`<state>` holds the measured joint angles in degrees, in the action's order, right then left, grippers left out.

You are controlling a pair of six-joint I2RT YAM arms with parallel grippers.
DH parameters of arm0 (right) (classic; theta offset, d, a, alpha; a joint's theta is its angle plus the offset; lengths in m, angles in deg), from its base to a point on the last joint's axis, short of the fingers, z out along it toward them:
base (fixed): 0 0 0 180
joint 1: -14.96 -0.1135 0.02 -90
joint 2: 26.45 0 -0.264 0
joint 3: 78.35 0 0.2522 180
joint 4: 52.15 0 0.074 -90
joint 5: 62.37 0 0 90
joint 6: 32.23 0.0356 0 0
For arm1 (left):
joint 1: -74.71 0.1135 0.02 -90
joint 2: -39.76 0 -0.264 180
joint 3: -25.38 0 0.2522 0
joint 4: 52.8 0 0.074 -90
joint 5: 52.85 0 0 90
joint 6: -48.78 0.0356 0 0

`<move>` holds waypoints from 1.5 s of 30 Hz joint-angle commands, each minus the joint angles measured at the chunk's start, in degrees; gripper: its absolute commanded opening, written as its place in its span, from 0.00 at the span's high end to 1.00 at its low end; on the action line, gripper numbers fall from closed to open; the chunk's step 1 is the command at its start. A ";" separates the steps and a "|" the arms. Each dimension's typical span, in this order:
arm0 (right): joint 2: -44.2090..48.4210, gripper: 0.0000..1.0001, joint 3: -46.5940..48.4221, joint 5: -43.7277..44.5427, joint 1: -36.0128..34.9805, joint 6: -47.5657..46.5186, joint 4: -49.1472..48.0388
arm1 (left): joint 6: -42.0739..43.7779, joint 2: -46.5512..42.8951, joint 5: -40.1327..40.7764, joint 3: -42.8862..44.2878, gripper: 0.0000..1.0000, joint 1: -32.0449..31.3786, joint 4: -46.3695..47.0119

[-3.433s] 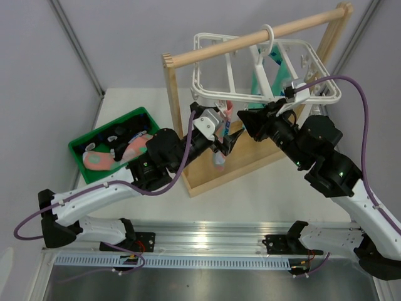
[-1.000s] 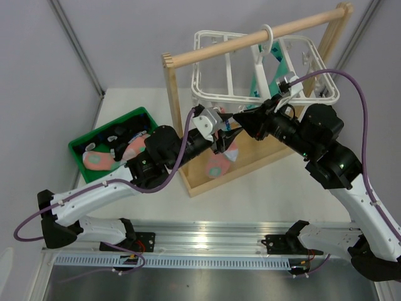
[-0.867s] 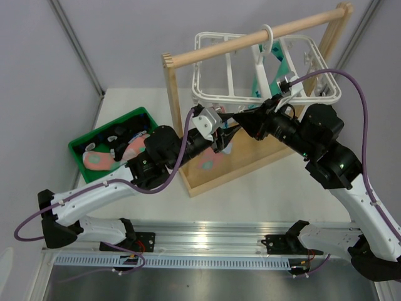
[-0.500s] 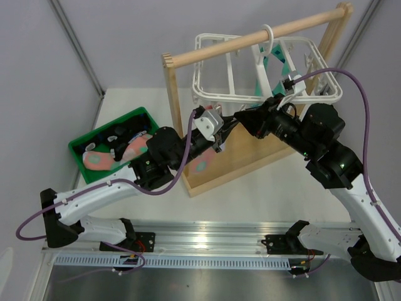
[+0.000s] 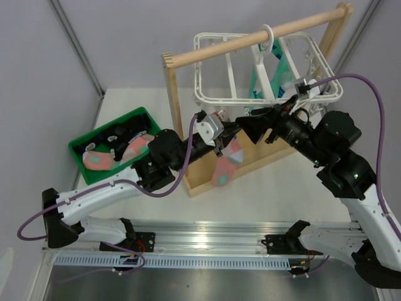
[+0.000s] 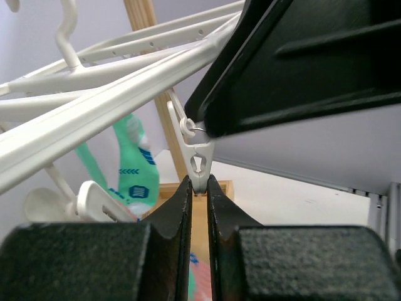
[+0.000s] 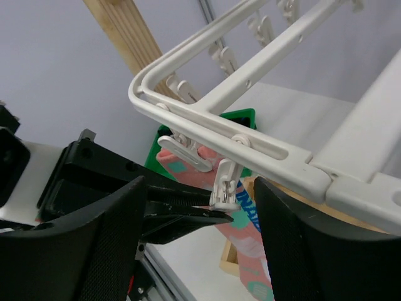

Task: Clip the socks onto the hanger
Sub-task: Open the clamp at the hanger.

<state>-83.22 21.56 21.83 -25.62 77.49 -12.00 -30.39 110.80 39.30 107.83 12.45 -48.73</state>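
Left gripper [image 6: 199,188] has its fingers pressed together on the tip of a small white plastic clip [image 6: 198,160], which dangles from the white plastic grid hanger [image 6: 94,106]. The salmon-pink sock with the teal toe [image 5: 227,160] hangs just under that clip, in front of the light wooden rack [image 5: 213,48]. Right gripper [image 7: 200,188] is spread wide around the same clip. More socks lie in the green plastic bin [image 5: 103,128].

Salmon-pink, teal-toed sock [image 5: 223,164]; white hanger [image 5: 326,95]
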 commanded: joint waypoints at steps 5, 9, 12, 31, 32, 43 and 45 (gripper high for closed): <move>4.82 0.27 -0.54 3.52 0.06 -4.69 0.24 | -8.01 -1.52 -9.97 -0.04 0.99 1.96 -0.16; 4.92 0.29 -0.89 3.78 0.24 -4.79 0.94 | -10.30 -1.96 -10.59 0.05 0.99 2.41 -0.42; 4.74 0.36 -1.25 4.22 0.24 -3.99 0.94 | -10.39 -1.96 -11.55 0.13 0.99 2.41 -0.42; 5.18 0.69 -4.41 2.99 1.20 -6.80 -1.96 | -20.23 -1.88 -14.81 0.66 0.99 4.51 -2.53; 5.27 0.69 -4.41 2.82 1.12 -7.07 -2.13 | -20.41 -1.88 -15.16 0.66 0.99 4.60 -2.44; 4.57 0.78 -4.41 0.62 1.29 -8.91 -3.71 | -22.69 -1.61 -19.81 1.10 0.99 5.83 -2.97; 4.65 0.84 -4.32 0.18 1.29 -9.18 -3.98 | -23.22 -1.61 -20.17 1.10 0.99 6.27 -3.15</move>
<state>-78.52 16.95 22.60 -24.62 70.04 -14.05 -51.31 110.37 24.35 107.81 18.49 -51.20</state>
